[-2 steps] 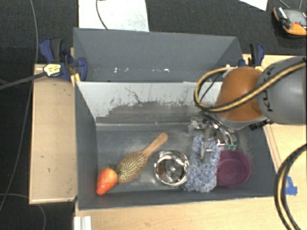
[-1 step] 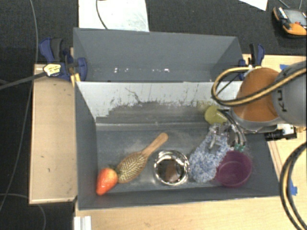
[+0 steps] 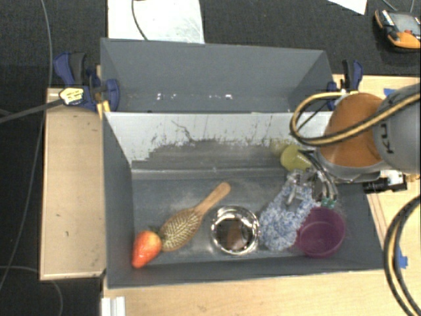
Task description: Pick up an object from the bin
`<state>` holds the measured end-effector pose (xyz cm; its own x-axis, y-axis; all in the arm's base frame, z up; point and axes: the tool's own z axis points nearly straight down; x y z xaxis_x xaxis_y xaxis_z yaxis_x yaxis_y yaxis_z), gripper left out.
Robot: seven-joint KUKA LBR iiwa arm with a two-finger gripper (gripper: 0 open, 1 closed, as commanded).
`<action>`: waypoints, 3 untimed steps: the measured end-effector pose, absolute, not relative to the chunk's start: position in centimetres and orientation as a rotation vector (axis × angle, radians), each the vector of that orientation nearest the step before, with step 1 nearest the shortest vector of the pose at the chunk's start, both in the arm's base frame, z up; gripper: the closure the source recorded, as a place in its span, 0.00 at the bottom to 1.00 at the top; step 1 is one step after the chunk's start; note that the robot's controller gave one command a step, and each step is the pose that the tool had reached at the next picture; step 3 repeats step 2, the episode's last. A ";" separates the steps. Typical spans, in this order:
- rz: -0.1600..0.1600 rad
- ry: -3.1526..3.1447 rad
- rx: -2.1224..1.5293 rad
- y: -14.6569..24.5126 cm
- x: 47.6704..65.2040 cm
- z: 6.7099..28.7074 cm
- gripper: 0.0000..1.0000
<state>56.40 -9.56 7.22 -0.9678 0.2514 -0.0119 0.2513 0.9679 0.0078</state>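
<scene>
Soft, even light falls from above. The back wall of the bin shows pale, while its bottom lies dimmer. The rim of the metal bowl throws small bright glints. The white paper beyond is brightest; the floor around is dark.

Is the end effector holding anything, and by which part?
Cannot be told. The end effector is at the upper end of the blue speckled cloth, near the purple cup.

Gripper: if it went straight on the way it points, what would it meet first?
Probably the crumpled blue-and-white speckled cloth under the gripper; depth is unclear, and the round purple cup lies close beside.
</scene>
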 end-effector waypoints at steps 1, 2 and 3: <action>0.011 3.107 0.395 -9.5 56.3 9.5 1.00; 0.012 3.111 0.393 -9.5 56.2 13.7 1.00; 0.012 3.111 0.393 -9.5 56.2 13.7 1.00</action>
